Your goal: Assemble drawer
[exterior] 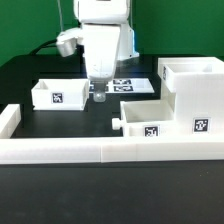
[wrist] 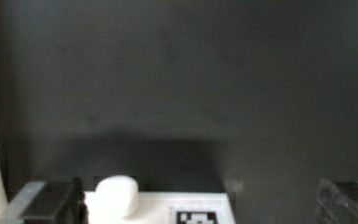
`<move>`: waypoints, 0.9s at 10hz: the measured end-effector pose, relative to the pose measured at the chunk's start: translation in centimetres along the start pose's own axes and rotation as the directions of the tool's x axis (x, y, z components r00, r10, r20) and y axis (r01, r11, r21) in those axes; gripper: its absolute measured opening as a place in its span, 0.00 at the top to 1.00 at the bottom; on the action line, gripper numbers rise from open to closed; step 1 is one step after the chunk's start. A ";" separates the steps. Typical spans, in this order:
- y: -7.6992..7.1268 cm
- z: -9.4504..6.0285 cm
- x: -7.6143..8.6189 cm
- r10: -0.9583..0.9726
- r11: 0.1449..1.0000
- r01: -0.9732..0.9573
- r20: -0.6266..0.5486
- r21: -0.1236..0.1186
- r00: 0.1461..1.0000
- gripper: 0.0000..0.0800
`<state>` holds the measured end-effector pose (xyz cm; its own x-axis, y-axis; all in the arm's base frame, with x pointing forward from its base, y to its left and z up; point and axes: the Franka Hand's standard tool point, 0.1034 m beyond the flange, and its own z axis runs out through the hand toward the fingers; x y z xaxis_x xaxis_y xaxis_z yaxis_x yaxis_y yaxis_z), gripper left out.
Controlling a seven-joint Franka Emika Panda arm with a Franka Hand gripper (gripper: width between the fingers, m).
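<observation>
The drawer lies in three matte white, boxy parts: a tall open cabinet (exterior: 192,95) at the frame's right, a low tray (exterior: 152,118) with a round knob at centre, and a small tray (exterior: 57,94) at left. The gripper (exterior: 99,95) hangs at centre over the black table (exterior: 95,122), jaws wide. A rounded white stub (wrist: 114,197) sits between its dark fingers (wrist: 43,203).

The black table (exterior: 60,125) carries four white things. Taking the exterior view as a clock face, a small open drawer box (exterior: 55,95) sits at nine o'clock and the marker board (exterior: 135,85) lies flat at twelve. At three o'clock stands the tall drawer cabinet (exterior: 195,95), and a knobbed drawer (exterior: 150,118) touches its base at four. A white rail (exterior: 90,152) lines the six o'clock edge.
</observation>
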<state>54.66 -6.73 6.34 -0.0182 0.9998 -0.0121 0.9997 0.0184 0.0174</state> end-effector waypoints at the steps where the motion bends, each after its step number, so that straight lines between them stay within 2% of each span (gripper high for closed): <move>1: -0.2 0.2 -1.2 0.000 1.000 0.000 -0.017 0.001 1.000 0.19; 2: -0.5 1.0 -2.5 -0.029 1.000 0.029 -0.053 0.011 0.998 0.19; 3: 0.0 1.4 -3.6 -0.018 0.999 0.020 -0.084 0.032 0.996 0.19; 5: 1.8 1.7 -4.6 -0.008 0.999 0.016 -0.171 0.047 0.985 0.19; 6: 2.3 2.1 -4.7 0.010 0.998 0.001 -0.199 0.058 0.980 0.19; 7: 2.7 2.6 -4.4 0.041 0.996 -0.021 -0.243 0.082 0.969 0.19; 8: 3.3 3.0 -3.7 0.086 0.994 -0.065 -0.247 0.092 0.965 0.19; 9: 3.5 3.4 -2.0 0.119 0.989 -0.094 -0.255 0.110 0.960 0.19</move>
<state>58.22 -8.69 3.05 0.0973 0.9646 0.2451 0.9928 -0.0768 -0.0920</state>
